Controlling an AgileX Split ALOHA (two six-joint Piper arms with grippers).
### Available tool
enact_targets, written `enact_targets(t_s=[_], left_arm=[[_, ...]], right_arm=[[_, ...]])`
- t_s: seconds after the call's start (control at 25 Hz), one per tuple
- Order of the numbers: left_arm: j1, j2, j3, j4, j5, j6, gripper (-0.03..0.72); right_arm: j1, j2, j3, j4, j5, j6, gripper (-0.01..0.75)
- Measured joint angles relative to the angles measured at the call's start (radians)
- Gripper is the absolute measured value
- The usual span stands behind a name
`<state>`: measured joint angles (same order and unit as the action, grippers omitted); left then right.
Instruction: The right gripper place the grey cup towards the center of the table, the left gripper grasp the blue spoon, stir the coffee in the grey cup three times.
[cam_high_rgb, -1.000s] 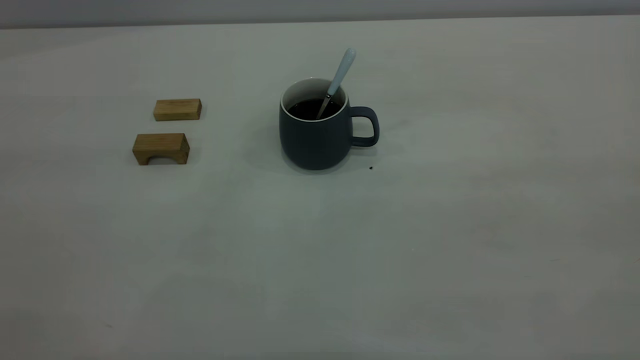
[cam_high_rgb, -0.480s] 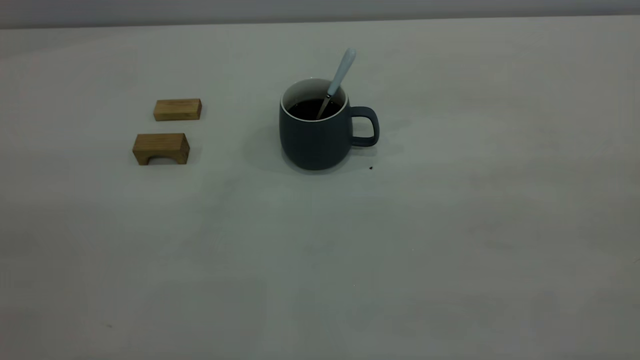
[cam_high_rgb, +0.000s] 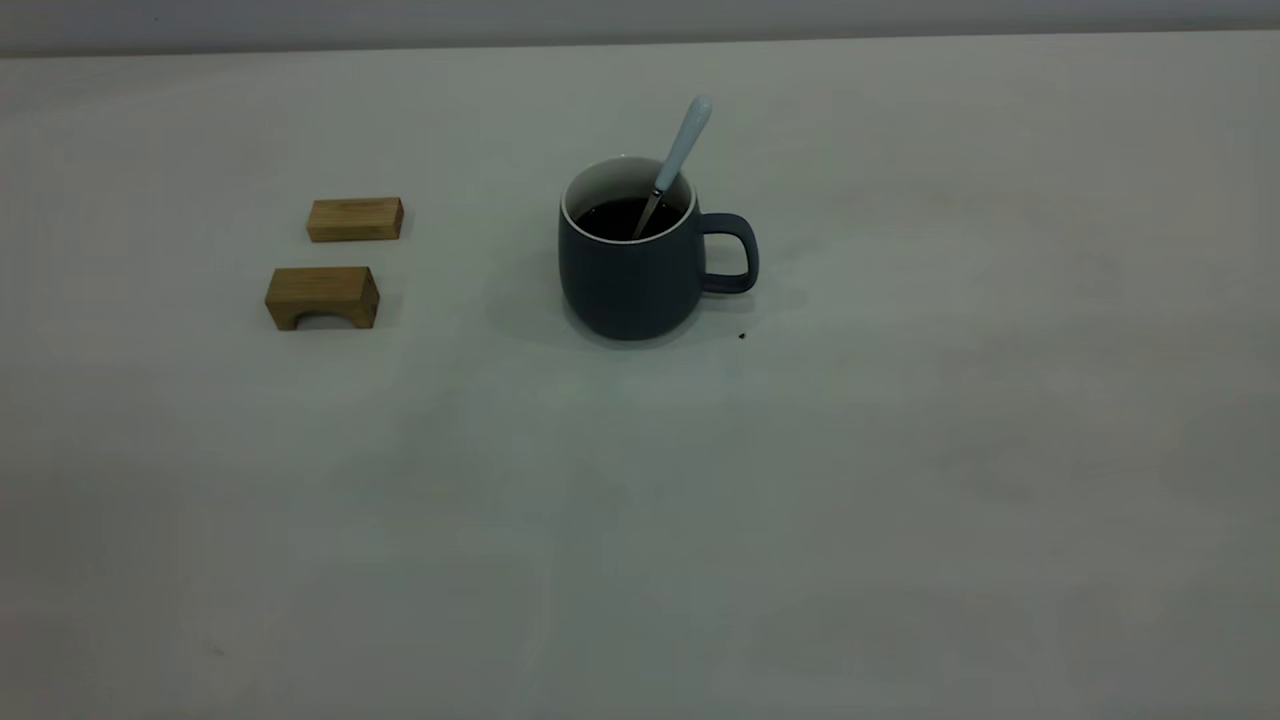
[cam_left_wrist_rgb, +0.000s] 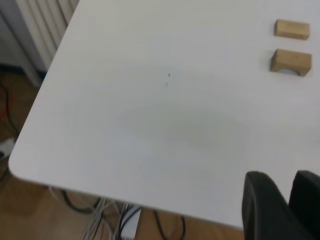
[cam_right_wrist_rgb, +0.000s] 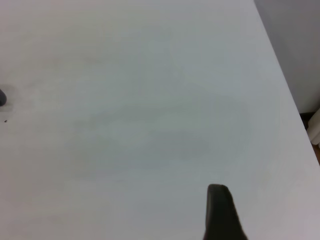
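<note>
Slate-grey rounded mug (cam_high_rgb: 630, 270) sits near the table's (cam_high_rgb: 900, 500) centre, your pale-blue-handled spoon (cam_high_rgb: 680, 150) leaning in its dark coffee (cam_high_rgb: 618, 217). Two tan wooden blocks (cam_high_rgb: 335, 262) lie well left. Your left gripper (cam_left_wrist_rgb: 285, 200) hovers empty, fingers slightly parted; your right gripper's opening cannot be told.

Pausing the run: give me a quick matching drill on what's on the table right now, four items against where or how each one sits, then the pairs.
Items
1. blue spoon
2. grey cup
3. arched wooden block
4. flat wooden block

Places or states
A. stands upright near the table's middle, handle toward the exterior view's right
B. the farther of the two at the left
C. leans on the rim with its bowl down in the coffee
D. the nearer of the two at the left, with a cut-out underneath

Pairs: 1-C, 2-A, 3-D, 4-B
</note>
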<state>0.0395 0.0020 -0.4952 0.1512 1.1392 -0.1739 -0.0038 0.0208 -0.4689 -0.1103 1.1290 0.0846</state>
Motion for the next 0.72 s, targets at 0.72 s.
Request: enact_targets(t_s=[0.72], left_arm=[[0.000,-0.021,0.000,-0.113,0.001,0.174,0.227]], right_arm=[[0.000,0.000,0.000,0.000,0.000,0.000,0.511]])
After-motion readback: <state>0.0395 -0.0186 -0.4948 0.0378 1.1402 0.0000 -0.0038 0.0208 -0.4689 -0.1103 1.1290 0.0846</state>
